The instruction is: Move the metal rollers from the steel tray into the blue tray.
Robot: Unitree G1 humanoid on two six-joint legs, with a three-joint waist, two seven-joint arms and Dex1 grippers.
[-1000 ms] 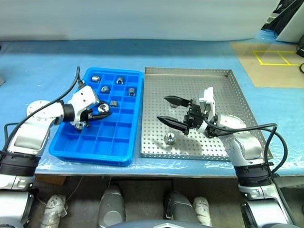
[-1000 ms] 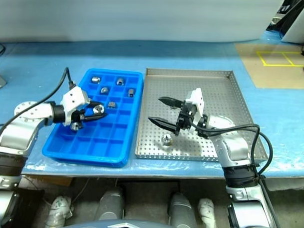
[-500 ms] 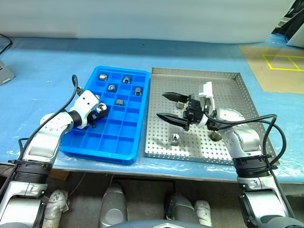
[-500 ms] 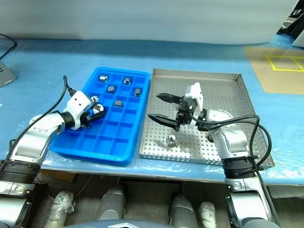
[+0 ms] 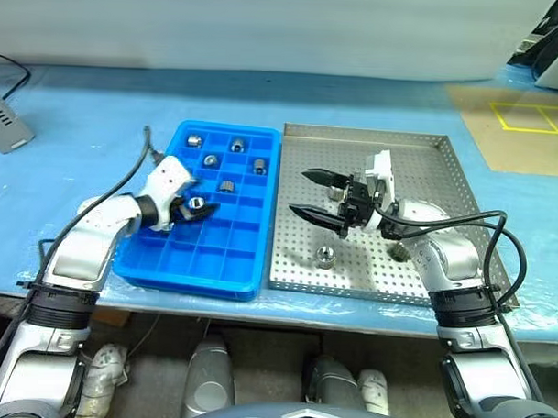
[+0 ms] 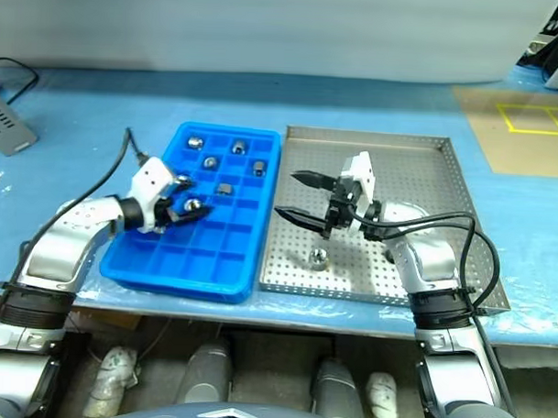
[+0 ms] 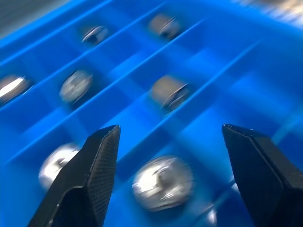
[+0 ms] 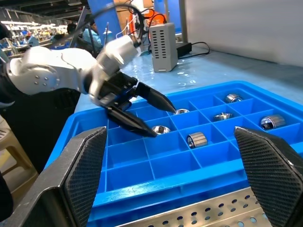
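Head views. My left gripper (image 5: 195, 209) hangs over the left-centre of the blue tray (image 5: 187, 266), left of frame centre. A second ago its jaws were clamped on a roller; now they stand apart, with the released roller (image 5: 197, 203) lying between them, apparently in a compartment. Six more metal rollers (image 5: 228, 186) sit in the tray's upper rows. My right gripper (image 5: 314, 194) is spread wide and holds nothing, in the same place above the middle of the steel tray (image 5: 432, 295). Two loose rollers remain on the perforated floor, one below that gripper toward the frame's lower centre and one partly hidden behind its fingers; another object (image 5: 399, 251) shows behind my right forearm, perhaps a roller, though I cannot tell.

Left wrist view. My two black fingers (image 7: 92, 170) stand well apart, and the dropped roller (image 7: 162, 182) lies on blue plastic between them at lower centre. Other filled cells appear toward the top.

Right wrist view. My own fingers (image 8: 83, 165) flank the frame at its lower corners, empty. At centre, the left gripper's parted tips straddle the delivered roller (image 8: 161, 129).

Judgement: this delivery looks complete; a loose roller in the steel tray is the likely next pick.
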